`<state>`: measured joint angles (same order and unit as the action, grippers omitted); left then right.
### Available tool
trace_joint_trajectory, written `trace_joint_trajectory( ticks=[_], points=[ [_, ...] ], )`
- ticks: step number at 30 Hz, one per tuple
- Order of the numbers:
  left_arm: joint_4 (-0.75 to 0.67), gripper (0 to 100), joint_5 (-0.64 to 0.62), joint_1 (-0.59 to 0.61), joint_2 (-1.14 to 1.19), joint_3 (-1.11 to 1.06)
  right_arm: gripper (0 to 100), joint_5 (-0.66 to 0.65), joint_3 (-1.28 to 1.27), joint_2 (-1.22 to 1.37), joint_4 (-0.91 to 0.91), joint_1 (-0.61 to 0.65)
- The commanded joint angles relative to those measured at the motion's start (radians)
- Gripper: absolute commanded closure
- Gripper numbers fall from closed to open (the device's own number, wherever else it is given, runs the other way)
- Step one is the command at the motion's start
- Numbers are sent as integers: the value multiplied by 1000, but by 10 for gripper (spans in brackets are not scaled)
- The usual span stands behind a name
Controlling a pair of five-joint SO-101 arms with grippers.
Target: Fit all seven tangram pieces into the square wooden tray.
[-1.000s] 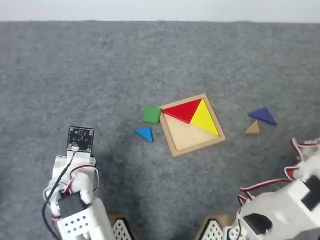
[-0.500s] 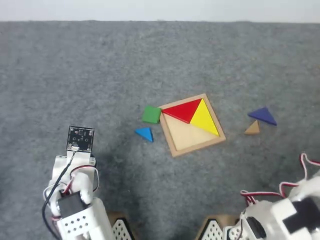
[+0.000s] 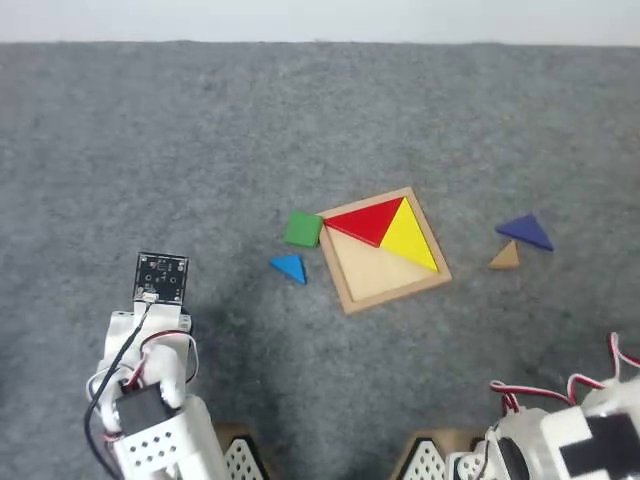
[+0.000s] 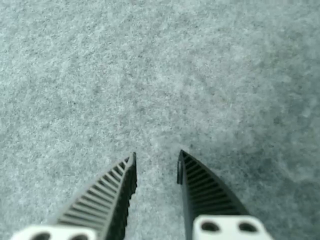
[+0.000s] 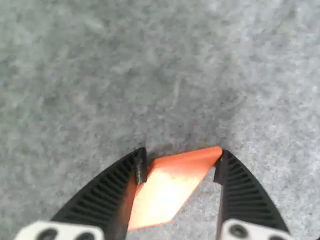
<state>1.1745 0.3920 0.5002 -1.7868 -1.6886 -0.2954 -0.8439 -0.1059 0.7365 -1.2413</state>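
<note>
Down on the grey felt-covered table (image 3: 200, 150), the square wooden tray (image 3: 334, 264) sits turned on a slant near the middle. It has two pieces in it: a large red triangle (image 3: 366, 222) and a large yellow triangle (image 3: 410, 240), edge to edge in its far half, with bare wood showing in the near half. Just outside the tray's left corner is a small green square block (image 3: 303, 229), and a small blue triangle (image 3: 289, 267) lies a little nearer to the arms. Off to the tray's right, well apart from it, a dark blue triangle (image 3: 526, 232) lies with a small tan triangle (image 3: 505, 257) just beside it. The right gripper (image 5: 182, 155) has an orange parallelogram piece (image 5: 172, 185) pinched between its two black ribbed fingers (image 5: 107, 200) above the felt; whether the piece is off the felt, I can't tell. The left gripper (image 4: 156, 162) points down at bare felt, its jaws parted by a narrow gap and holding nothing. The left arm (image 3: 150, 380) stands at the near left corner.
</note>
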Motion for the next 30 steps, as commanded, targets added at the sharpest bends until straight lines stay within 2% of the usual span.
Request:
trace_joint_trajectory(
  ticks=[1, 9, 14, 18, 21, 26, 30],
  points=[
    [-26, 867, 8, 2, -5, 7, 754, 0, -31, -47, -28, -27],
    [-26, 867, 8, 2, -5, 7, 757, 71, -48, -45, 76, 21],
    [-26, 867, 8, 2, -5, 7, 758, 20, -49, -45, 137, 28],
    [-25, 867, 8, 2, -5, 7, 848, -11, -49, -44, 137, 87],
    [-25, 867, 8, 2, -5, 7, 935, -11, -48, -45, 137, 148],
    [-25, 867, 8, 2, -5, 7, 983, -55, -40, -58, 137, 289],
    [-25, 867, 8, 2, -5, 7, 991, -199, 29, -76, 143, 430]
  ],
)
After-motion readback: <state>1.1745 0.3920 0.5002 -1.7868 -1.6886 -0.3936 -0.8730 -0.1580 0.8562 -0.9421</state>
